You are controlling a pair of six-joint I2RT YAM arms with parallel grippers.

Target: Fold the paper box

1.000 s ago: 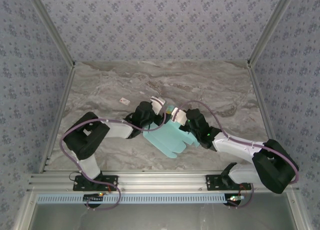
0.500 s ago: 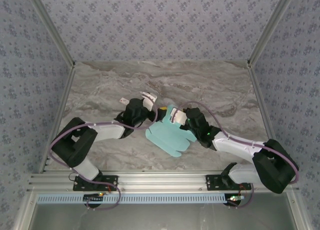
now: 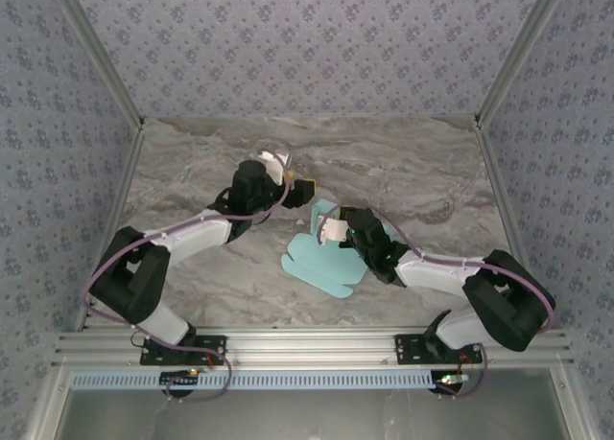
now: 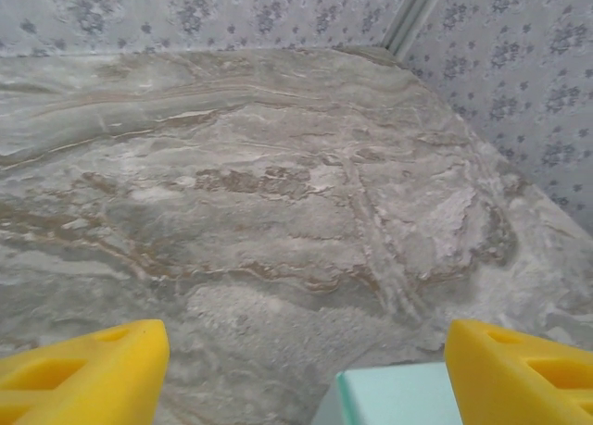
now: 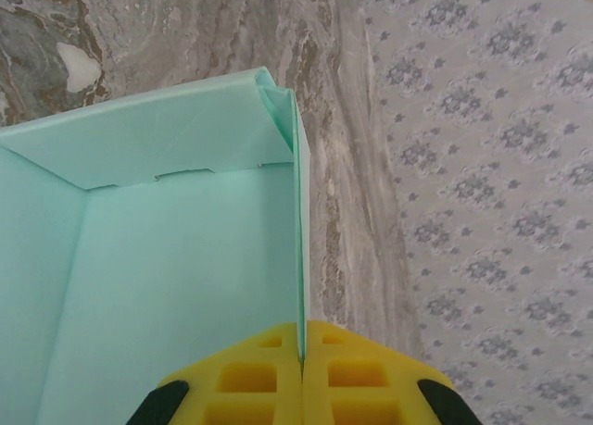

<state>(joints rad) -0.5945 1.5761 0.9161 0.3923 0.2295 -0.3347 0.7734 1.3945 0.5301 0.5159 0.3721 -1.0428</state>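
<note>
Marble-patterned table (image 3: 192,162), patterned walls (image 3: 288,47) beyond.
Item: paper box (image 5: 167,286), light blue, part-formed. Both side walls are raised and the far panel is creased over. By my judgement the near flaps (image 3: 326,279) lying flat are yet to be folded.
Contents: nothing.
Right gripper (image 5: 301,356): fingers together, clamped on a raised wall's edge.
Left gripper (image 4: 306,351): fingers apart, holding nothing, with a box corner low between them.
</note>
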